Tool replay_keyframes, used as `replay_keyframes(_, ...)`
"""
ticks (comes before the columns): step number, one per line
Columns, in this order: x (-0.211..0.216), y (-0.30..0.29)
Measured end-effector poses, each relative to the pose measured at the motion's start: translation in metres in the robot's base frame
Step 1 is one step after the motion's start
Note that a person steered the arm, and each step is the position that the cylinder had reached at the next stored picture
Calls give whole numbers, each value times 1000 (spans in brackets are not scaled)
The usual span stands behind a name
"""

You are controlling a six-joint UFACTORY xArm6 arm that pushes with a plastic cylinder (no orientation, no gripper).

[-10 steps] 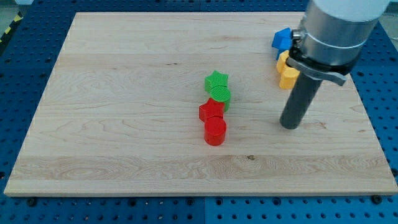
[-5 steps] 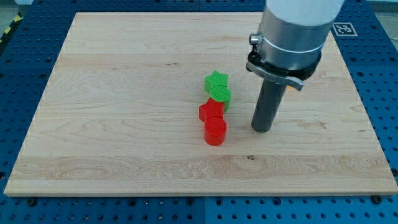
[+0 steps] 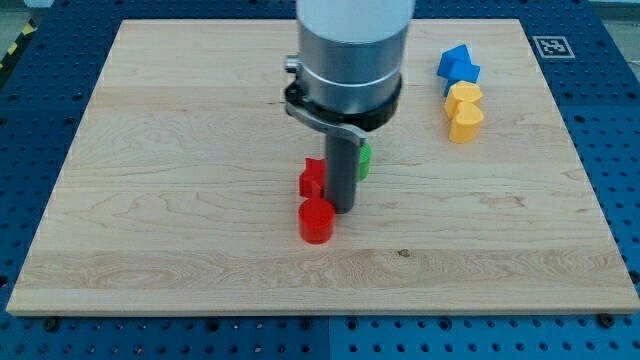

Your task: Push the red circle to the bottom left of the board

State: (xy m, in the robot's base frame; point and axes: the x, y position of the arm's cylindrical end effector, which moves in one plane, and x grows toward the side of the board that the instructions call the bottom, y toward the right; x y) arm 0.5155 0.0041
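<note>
Pale wooden board (image 3: 180, 150) lies on the blue perforated desk (image 3: 30, 120), and in the one camera view my dark rod stands near its middle. My tool has no jaws to be wide or narrow; it holds nothing, and my tip (image 3: 343, 208) rests on the board, touching or just beside the red circle block (image 3: 316, 221), which sits at the tip's lower left, a little below the board's centre. A second red block (image 3: 312, 179), its shape unclear, is just left of the rod, and a sliver of green block (image 3: 365, 158) shows at the rod's right. Well apart, near the view's top right, two blue blocks sit in a row with two yellow blocks (image 3: 464, 108).
</note>
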Motion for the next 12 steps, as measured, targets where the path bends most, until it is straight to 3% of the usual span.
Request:
replay_keyframes(3, 36, 10)
replay_keyframes(12, 32, -84)
